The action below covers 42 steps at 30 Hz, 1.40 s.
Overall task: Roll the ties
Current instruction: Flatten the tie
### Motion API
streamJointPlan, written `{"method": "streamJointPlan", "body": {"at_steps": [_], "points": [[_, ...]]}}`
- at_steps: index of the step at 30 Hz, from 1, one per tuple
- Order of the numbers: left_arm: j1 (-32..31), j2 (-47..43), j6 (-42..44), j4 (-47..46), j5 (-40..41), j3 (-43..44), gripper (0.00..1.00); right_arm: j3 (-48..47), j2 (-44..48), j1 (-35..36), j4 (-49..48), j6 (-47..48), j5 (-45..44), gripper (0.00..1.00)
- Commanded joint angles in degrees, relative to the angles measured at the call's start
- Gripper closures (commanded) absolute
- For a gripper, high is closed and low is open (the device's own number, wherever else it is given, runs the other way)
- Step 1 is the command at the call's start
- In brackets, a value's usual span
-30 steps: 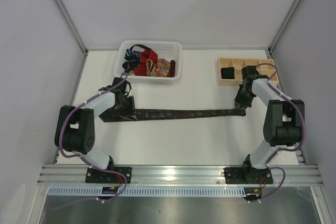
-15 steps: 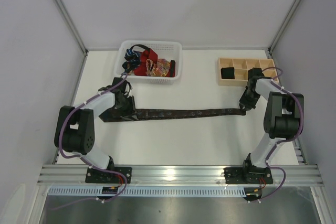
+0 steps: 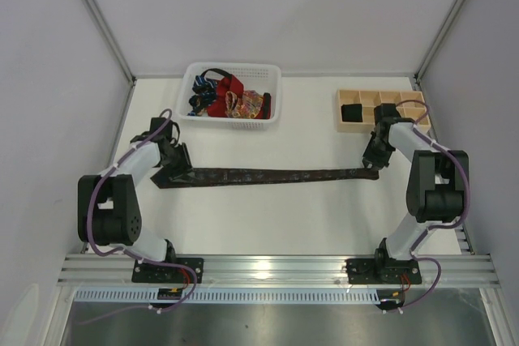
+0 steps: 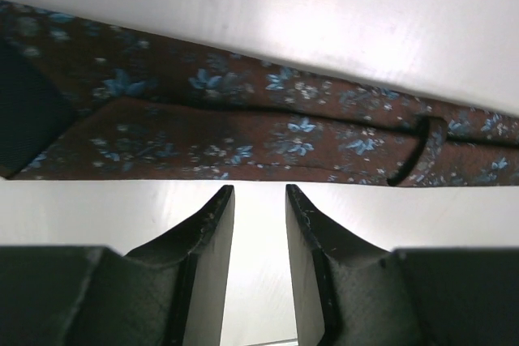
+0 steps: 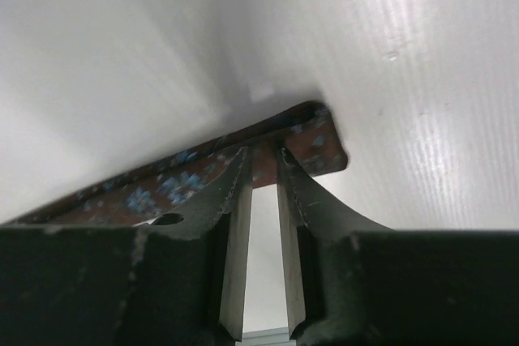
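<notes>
One dark brown tie (image 3: 276,175) with small blue flowers lies stretched flat across the table, wide end to the left, narrow end to the right. My left gripper (image 3: 177,166) stands at the wide end. In the left wrist view it (image 4: 259,192) is open and holds nothing, with the tie (image 4: 243,127) lying just past its tips. My right gripper (image 3: 372,162) is at the narrow end. Its jaws (image 5: 263,155) stand a little apart, tips resting on the tie's end (image 5: 320,147), which lies flat. More ties (image 3: 227,100), red, blue and orange-patterned, are heaped in the basket.
The white mesh basket (image 3: 273,96) stands at the back left, just behind the left arm. A pale wooden tray (image 3: 357,126) with square compartments sits at the back right, one dark roll (image 3: 351,111) in it, close behind the right gripper. White walls close in both sides.
My left arm has pulled back to the left, still at the wide end, and its jaws have widened. The right gripper's jaws have eased apart at the narrow end. The tie stays flat.
</notes>
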State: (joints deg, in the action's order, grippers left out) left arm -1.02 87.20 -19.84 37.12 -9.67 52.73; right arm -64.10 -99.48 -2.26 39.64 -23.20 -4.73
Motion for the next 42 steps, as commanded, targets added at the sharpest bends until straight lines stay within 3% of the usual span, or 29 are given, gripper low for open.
{"method": "streamJointPlan", "body": {"at_steps": [1,13,18,28,33,39,42], "points": [[2.86,-1.33,1.29,0.58,0.89,0.62,0.63,-3.14,4.73,3.91,2.2,0.97,-1.07,0.76],[3.56,4.03,-3.54,-5.04,-3.16,-1.66,0.66,-2.97,4.39,5.16,1.32,1.67,6.22,0.75],[5.4,10.17,-3.98,-3.56,1.4,-0.27,0.66,-2.18,3.94,5.78,1.15,1.67,7.11,0.74],[10.94,14.84,1.73,0.93,11.32,7.12,0.64,0.99,3.15,6.74,-1.23,0.97,8.42,0.74],[13.58,14.23,3.66,2.95,12.57,10.63,0.63,1.17,4.56,8.15,-0.7,0.0,9.3,0.73],[12.89,3.62,1.65,1.47,-0.41,7.31,0.43,0.2,4.83,9.47,-0.09,-0.09,10.01,0.72],[11.22,-0.08,0.59,1.37,-4.03,5.89,0.41,-0.68,4.21,9.64,-0.09,-0.09,10.35,0.72]]}}
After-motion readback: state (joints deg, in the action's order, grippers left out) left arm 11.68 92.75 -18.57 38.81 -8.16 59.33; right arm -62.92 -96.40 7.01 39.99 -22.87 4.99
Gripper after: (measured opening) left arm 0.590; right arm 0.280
